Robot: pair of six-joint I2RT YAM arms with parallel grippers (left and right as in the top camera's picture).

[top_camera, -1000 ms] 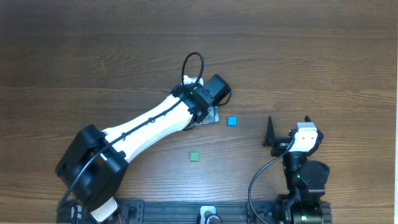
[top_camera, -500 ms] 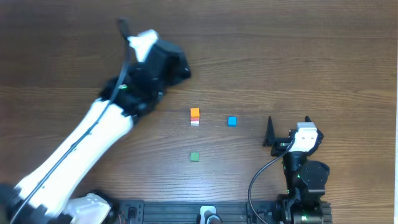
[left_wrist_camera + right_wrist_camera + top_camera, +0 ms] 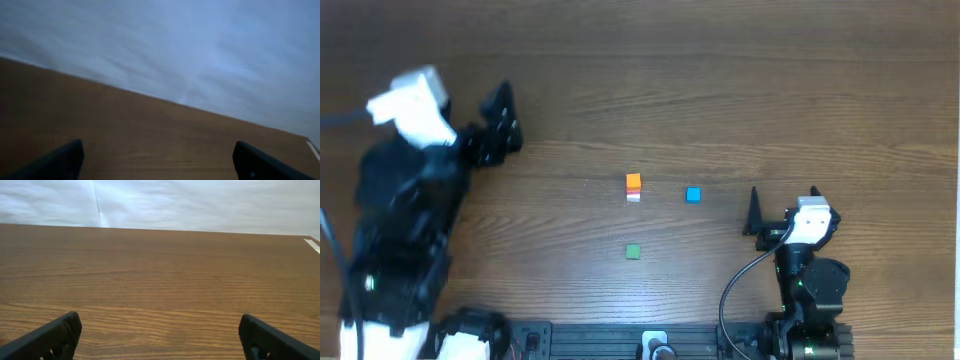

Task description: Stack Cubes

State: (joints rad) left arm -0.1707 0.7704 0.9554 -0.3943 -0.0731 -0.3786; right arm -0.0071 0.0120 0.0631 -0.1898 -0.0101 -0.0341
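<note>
- The orange cube (image 3: 634, 181) lies just left of centre in the top view, touching a white cube (image 3: 634, 196) that shows at its lower edge; the orange one appears to sit on top of it.
- The blue cube (image 3: 693, 195) lies alone on the wooden table (image 3: 770, 80), near the pair on its right and level with it.
- The green cube (image 3: 633, 252) lies apart, below the orange and white pair in the lower middle of the frame.
- The left gripper (image 3: 504, 125) is in the upper left of the top view, well apart from every cube. Its own wrist view shows its two fingers set wide apart with nothing between them, over bare tabletop.
- The right gripper (image 3: 783, 202) is at the right of the frame, near the blue cube but not touching it. Its fingers are also spread wide and hold nothing, and its wrist view looks across bare wood grain to a pale backdrop (image 3: 200, 202).
</note>
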